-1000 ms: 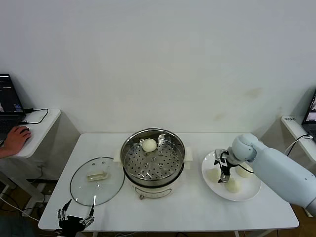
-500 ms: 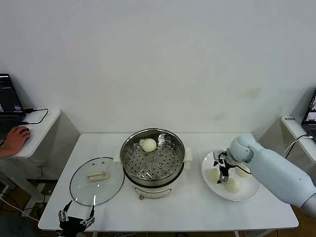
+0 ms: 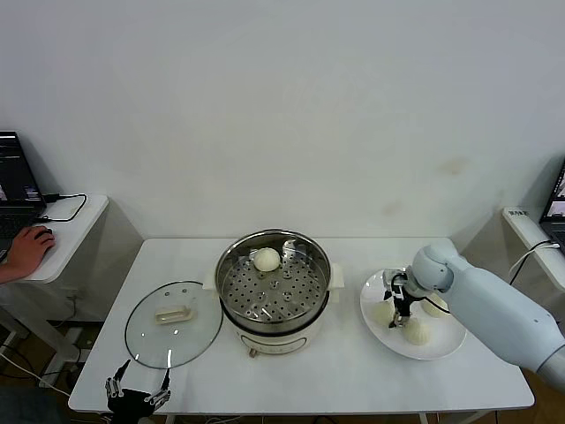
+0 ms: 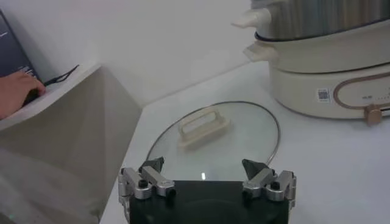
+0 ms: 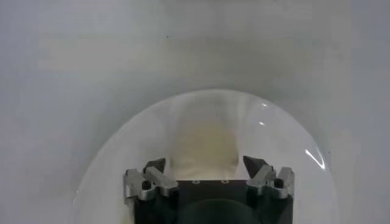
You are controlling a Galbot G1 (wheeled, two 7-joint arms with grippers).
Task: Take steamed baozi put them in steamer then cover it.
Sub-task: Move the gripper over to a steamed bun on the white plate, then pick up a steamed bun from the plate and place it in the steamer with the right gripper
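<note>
One baozi (image 3: pixel 266 259) sits at 12 o'clock in your steamer (image 3: pixel 274 290) while three wait on the plate (image 3: pixel 448 345), where your right gripper (image 3: pixel 399 316) has lowered, fingers apart astride a bun (image 5: pixel 204 146), so grasping looks imminent; left gripper (image 4: pixel 207 182) idles open beside the cover (image 3: pixel 173 323).

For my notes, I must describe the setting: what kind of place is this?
Probably a robot test room, not a real kitchen: a plain white table against a bare wall, an electric steamer, and a side desk with a laptop.
</note>
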